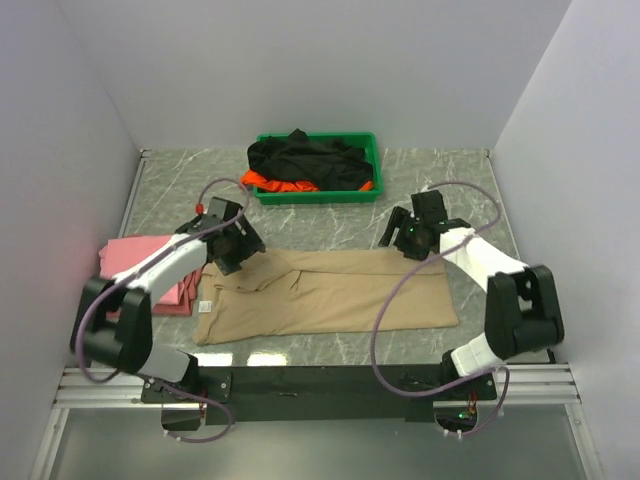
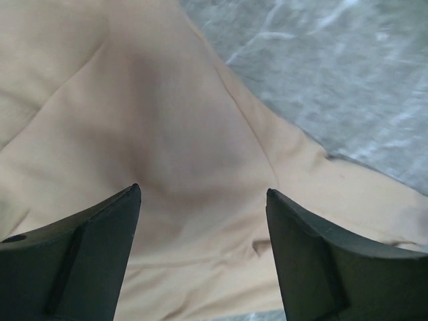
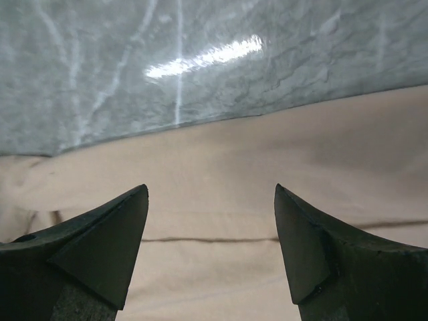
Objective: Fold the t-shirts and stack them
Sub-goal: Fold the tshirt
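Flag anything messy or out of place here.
The black shirt and orange shirt lie heaped unfolded in the green tray, spilling over its left rim. The beige shirt is rumpled at its left end.

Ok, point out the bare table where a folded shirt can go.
Bare table: far left, between the green tray and the left wall, behind the pink shirt; far right, between tray and right wall. Crowded: the middle, where the beige shirt spreads under the left gripper and right gripper.
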Controlling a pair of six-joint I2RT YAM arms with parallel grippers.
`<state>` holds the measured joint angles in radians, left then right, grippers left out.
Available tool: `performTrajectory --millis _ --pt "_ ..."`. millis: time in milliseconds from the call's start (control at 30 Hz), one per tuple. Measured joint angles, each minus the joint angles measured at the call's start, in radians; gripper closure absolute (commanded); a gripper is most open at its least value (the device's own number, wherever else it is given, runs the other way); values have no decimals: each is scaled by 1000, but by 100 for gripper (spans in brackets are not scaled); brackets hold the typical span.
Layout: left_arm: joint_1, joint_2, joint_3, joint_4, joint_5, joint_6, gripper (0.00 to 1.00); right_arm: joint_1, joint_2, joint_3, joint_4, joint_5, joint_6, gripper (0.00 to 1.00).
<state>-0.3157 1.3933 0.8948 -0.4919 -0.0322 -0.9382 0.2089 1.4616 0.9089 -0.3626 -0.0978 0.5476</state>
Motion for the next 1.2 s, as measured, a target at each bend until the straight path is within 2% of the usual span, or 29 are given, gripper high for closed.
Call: performTrajectory --millis 133,233,367,500,767,867,967,1000,1067,1200 --pt "0 150 11 30 26 2 21 8 103 3 12 -28 -3 18" --pt "0 171 10 28 33 2 20 10 114 2 16 -35 -4 18" --pt "0 126 10 12 10 0 19 13 114 -1 37 -35 -6 18" --pt "0 46 10 -36 -50 -14 1 14 114 -6 48 -34 -6 18" --pt "0 -72 -35 -122 -99 -80 1 14 150 -14 48 -18 -6 18" --pt "-3 -88 -85 -122 -90 -107 7 14 159 -14 49 -17 -6 18" --pt "-9 -80 -118 -116 -77 -132 20 14 160 -14 50 -17 -6 18" --pt "-10 -72 -121 -113 -73 -140 29 14 160 -14 51 -19 -7 18" --pt "-11 -52 -121 -98 -69 -151 37 14 161 -14 55 -21 -8 18" --pt "-13 -8 -120 -74 -66 -159 67 14 161 -15 59 -22 -8 18"
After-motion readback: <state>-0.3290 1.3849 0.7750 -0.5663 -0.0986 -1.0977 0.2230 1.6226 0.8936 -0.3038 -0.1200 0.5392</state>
